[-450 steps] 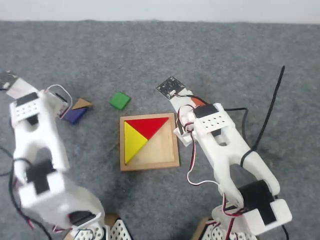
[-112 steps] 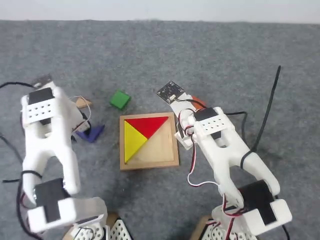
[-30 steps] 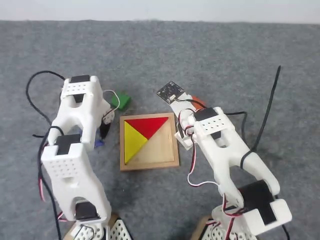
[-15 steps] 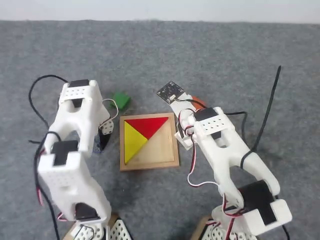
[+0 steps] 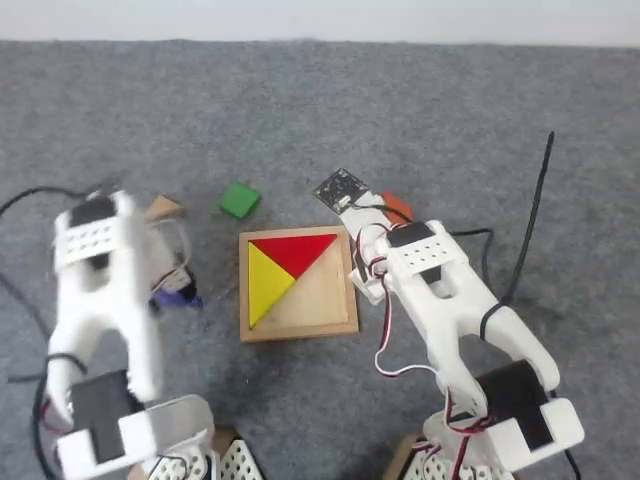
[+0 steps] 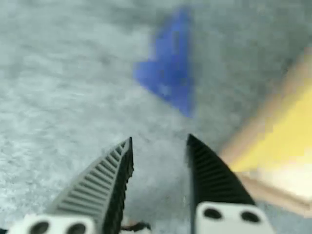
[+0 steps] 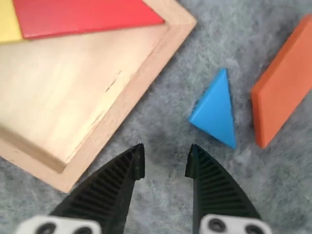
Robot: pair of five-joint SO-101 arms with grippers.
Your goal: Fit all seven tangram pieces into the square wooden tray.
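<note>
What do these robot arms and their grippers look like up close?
The left arm and right arm are chunky white plastic shells with rows of small holes and black motor blocks. Thin red, white and black wires loop along them. The left gripper and right gripper each have two black pointed fingers with ribbed inner faces.

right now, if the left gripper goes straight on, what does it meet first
Likely the blue piece on the carpet ahead of the left gripper; depth is unclear, so maybe carpet first.
</note>
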